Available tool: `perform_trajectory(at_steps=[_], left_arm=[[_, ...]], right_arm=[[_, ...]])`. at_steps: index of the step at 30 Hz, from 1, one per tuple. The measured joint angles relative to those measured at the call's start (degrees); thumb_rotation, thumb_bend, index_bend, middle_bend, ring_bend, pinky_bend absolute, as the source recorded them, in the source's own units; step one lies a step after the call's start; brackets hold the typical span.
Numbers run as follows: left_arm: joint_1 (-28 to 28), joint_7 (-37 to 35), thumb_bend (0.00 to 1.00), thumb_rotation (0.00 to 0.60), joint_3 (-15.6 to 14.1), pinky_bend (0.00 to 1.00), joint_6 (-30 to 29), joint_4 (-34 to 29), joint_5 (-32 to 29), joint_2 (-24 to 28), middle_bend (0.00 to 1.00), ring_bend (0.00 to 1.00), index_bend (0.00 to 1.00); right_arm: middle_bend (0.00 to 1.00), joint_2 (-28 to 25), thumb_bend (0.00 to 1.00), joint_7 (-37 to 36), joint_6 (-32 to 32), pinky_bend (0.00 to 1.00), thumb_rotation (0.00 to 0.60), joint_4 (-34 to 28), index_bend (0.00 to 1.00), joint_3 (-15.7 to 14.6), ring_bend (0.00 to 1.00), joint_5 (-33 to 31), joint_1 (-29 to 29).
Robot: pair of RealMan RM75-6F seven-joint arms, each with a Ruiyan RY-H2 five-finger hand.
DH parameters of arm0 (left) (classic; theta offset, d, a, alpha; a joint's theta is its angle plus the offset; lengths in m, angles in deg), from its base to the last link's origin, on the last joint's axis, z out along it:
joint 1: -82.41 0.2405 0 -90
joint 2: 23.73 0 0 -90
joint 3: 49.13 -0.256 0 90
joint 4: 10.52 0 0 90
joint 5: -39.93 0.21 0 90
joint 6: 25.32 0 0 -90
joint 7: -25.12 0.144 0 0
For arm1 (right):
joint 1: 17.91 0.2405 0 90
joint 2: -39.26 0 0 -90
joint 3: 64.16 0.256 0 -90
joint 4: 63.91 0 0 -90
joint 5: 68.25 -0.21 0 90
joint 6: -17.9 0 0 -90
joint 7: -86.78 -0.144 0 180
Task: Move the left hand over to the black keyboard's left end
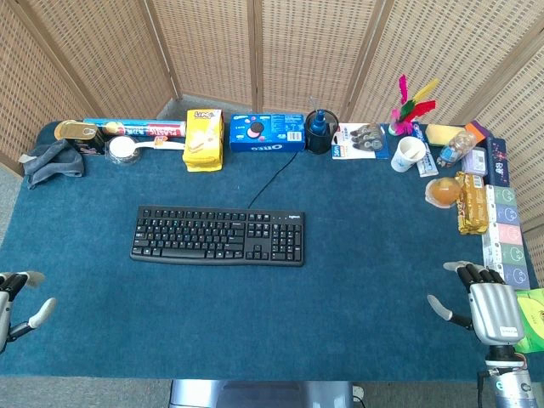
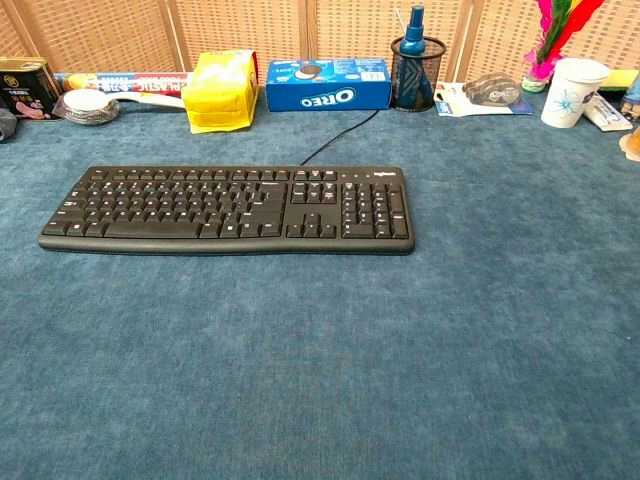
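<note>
Left hand [image 1: 17,302], fingers spread and empty, sits well clear of the keyboard [image 1: 218,235]; a low approach risks shoving its left end.

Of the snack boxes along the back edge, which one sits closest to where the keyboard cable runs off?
The blue Oreo box: the black keyboard cable passes just below its right end, while the yellow box stands further left.

Blue-carpeted surface [image 1: 357,289] before us.
On it we see a black keyboard [image 1: 218,235] mid-surface; along the far edge, an Oreo box [image 1: 267,133], yellow packet [image 1: 204,139], paper cup [image 1: 409,154].
</note>
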Motion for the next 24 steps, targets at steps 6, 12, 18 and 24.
perform_trajectory(at_steps=[6,12,18,24], left_arm=[[-0.38,0.6,0.14,0.0,0.12,0.25,1.4,-0.2,-0.6,-0.32,0.44,0.33,0.35],[-2.22,1.64,0.14,0.0,1.85,0.3,2.63,-0.86,-0.66,0.18,0.44,0.34,0.35],[-5.94,4.98,0.14,0.0,4.42,0.58,6.08,0.0,-1.69,0.4,0.66,0.58,0.35],[-12.36,9.77,0.14,0.0,7.71,0.81,14.18,2.57,-6.1,-0.34,0.85,0.72,0.44]], right_arm=[[0.34,0.11,0.27,-0.42,-0.38,0.33,0.0,0.49,0.31,0.02,0.34,-0.56,0.0],[0.34,0.15,0.27,-0.77,-0.49,0.33,0.0,0.73,0.31,0.09,0.34,-0.8,0.01],[0.34,0.14,0.27,-0.62,-0.66,0.34,0.0,0.56,0.31,0.06,0.34,-0.79,0.09],[0.34,-0.2,0.27,-0.19,-0.69,0.34,0.0,0.16,0.31,-0.1,0.36,-0.97,-0.09]])
